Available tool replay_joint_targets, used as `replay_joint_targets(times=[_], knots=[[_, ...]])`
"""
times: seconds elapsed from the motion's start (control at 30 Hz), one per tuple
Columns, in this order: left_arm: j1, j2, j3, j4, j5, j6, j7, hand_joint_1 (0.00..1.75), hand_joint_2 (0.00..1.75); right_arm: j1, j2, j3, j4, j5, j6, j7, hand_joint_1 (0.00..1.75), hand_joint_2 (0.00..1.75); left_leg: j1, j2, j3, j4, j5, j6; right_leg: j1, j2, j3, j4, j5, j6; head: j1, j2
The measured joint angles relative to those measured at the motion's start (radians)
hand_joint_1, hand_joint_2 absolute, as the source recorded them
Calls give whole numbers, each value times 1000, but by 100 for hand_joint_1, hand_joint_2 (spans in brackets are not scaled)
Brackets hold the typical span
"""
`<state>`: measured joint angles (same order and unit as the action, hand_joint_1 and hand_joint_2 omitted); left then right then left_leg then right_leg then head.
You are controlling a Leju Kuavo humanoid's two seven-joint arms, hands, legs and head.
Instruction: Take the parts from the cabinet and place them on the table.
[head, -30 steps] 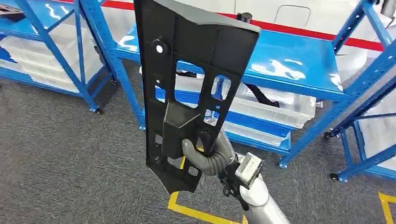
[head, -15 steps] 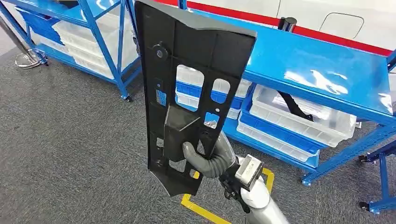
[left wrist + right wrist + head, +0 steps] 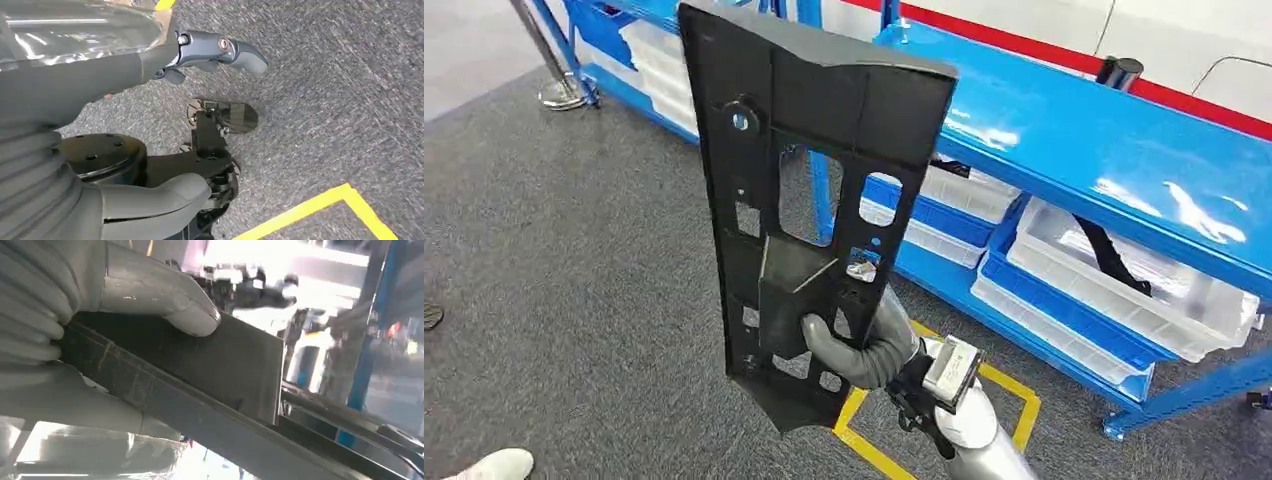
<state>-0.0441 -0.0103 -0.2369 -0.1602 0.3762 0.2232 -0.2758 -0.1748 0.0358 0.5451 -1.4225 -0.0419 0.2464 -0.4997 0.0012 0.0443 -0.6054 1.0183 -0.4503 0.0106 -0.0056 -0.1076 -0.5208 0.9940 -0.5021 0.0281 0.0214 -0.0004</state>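
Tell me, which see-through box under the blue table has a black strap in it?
The clear bin farthest right, under the blue table. A black strap lies across it; the bin to its left also has something black in it.

No readable text anywhere in these views.
The black panel (image 3: pixel 809 200) in the right hand (image 3: pixel 859 345) carries no legible label or number; the small tag on the wrist block is too blurred to read, and the blue shelving (image 3: pixel 1114 150), the white bins (image 3: pixel 1124 290) and the yellow floor tape (image 3: pixel 1014 400) bear no print.
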Motion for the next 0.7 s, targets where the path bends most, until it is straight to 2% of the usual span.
replay_joint_targets(times=[0.03, 0.07, 0.1, 0.13, 0.17, 0.2, 0.23, 0.27, 0.3, 0.33, 0.37, 0.4, 0.43, 0.47, 0.53, 0.57, 0.6, 0.63, 0.67, 0.7], knots=[[0, 0, 0, 0, -2, 0, -2, 0, 175, -3, 3, 3, 1, 0, 1, 0, 175, 175, -2, -11, -2, -3, 4, 6, -1, -10, 3, -3, 0, 6, -1, 0], [1, 0, 0, 0, -5, 0, -5, 0, 175, -9, 3, 5, 3, 1, 1, 0, 175, 175, 9, -22, 4, -14, 12, 19, -2, 5, -8, 6, -10, 14, 0, 0], [-1, -2, 0, 0, -10, 0, -10, 0, 175, -15, 3, 7, 6, 1, 1, -2, 175, 175, 8, -30, 3, -15, 16, 25, -6, 57, -18, 41, -34, 9, 0, 0], [-5, -2, 0, 0, -12, -2, -14, 0, 175, -17, 1, 7, 7, 1, 0, -5, 175, 175, 8, -41, 0, -15, 18, 31, -6, 86, -48, 108, -66, 0, 3, 0], [-8, -3, 0, 0, -19, -6, -15, 0, 175, -17, 0, 7, 9, 1, -3, -7, 175, 175, 8, -55, -2, -15, 20, 33, -7, 97, -88, 192, -99, -7, 3, 0], [-11, -4, -4, 0, -23, -7, -16, 0, 175, -16, -3, 7, 15, 2, -6, -9, 175, 175, 7, -69, -5, -15, 21, 34, -6, 103, -133, 283, -130, -9, 3, 0], [-11, -5, -7, 0, -32, -8, -12, 0, 175, -14, -4, 7, 18, 3, -7, -11, 175, 175, 7, -82, -6, -15, 22, 35, -6, 106, -159, 332, -141, -4, 3, 0], [-11, -5, -10, 0, -36, -7, -4, 0, 175, -13, -4, 7, 21, 3, -8, -14, 175, 175, 6, -92, -6, -14, 22, 35, -6, 107, -163, 336, -137, 1, 3, 0], [-11, -5, -15, 0, -43, -5, 8, 0, 175, -12, -3, 7, 22, 4, -10, -17, 175, 175, 6, -109, -5, -13, 23, 35, -6, 107, -140, 281, -106, 13, 3, 0], [-13, -5, -18, 0, -47, -1, 16, 0, 175, -13, -1, 7, 22, 6, -11, -19, 175, 175, 7, -125, -4, -12, 24, 33, -8, 112, -98, 191, -65, 23, 3, 0], [-15, -5, -22, 0, -50, 5, 22, 0, 175, -13, 2, 7, 22, 7, -11, -19, 175, 175, 8, -138, -3, -10, 24, 31, -11, 128, -50, 89, -23, 30, 3, 0], [-18, -4, -24, 0, -50, 7, 24, 0, 175, -15, 3, 8, 23, 7, -12, -19, 175, 175, 7, -149, -7, -9, 26, 26, -16, 172, -20, 18, -5, 29, 4, 0], [-22, -3, -24, 0, -50, 11, 29, 0, 175, -16, 8, 8, 24, 8, -12, -19, 175, 175, 1, -162, -11, -3, 25, 20, -15, 162, -19, 13, -2, 19, 3, 0], [-23, -2, -24, 0, -50, 16, 31, 0, 175, -16, 11, 8, 26, 9, -12, -19, 175, 175, 2, -166, -15, -5, 28, 14, -12, 153, -16, 15, 0, 16, 3, 0], [-19, 2, -26, 0, -50, 19, 36, 0, 175, -20, 24, 7, 32, 9, -12, -19, 175, 175, 7, -178, -20, -12, 36, -1, -6, 140, -18, 16, 6, 2, 2, 0], [-19, 8, -27, 0, -50, 19, 38, 0, 175, -24, 32, 7, 34, 9, -12, -19, 175, 175, 9, -168, -23, -6, 31, -4, -21, 129, -17, 7, 13, -9, 3, 0], [-20, 9, -29, 0, -52, 19, 39, 0, 175, -27, 40, 7, 37, 9, -12, -19, 175, 175, 2, -111, -33, 18, 12, -7, -20, 121, -16, 8, 14, -11, 0, 0], [-23, 9, -29, 0, -52, 19, 39, 0, 175, -28, 45, 7, 39, 9, -12, -19, 175, 175, 2, -76, -59, 73, -24, -11, -19, 110, -16, 8, 13, -23, -4, 0], [-27, 9, -30, 0, -53, 19, 40, 0, 175, -26, 47, 7, 40, 9, -12, -19, 175, 175, 6, -59, -95, 151, -65, -15, -16, 97, -16, 8, 12, -27, -3, 0], [-30, 9, -30, 0, -53, 19, 40, 0, 175, -23, 47, 6, 42, 9, -12, -19, 175, 175, 9, -53, -137, 240, -104, -18, -12, 82, -17, 8, 11, -28, -3, 0]])
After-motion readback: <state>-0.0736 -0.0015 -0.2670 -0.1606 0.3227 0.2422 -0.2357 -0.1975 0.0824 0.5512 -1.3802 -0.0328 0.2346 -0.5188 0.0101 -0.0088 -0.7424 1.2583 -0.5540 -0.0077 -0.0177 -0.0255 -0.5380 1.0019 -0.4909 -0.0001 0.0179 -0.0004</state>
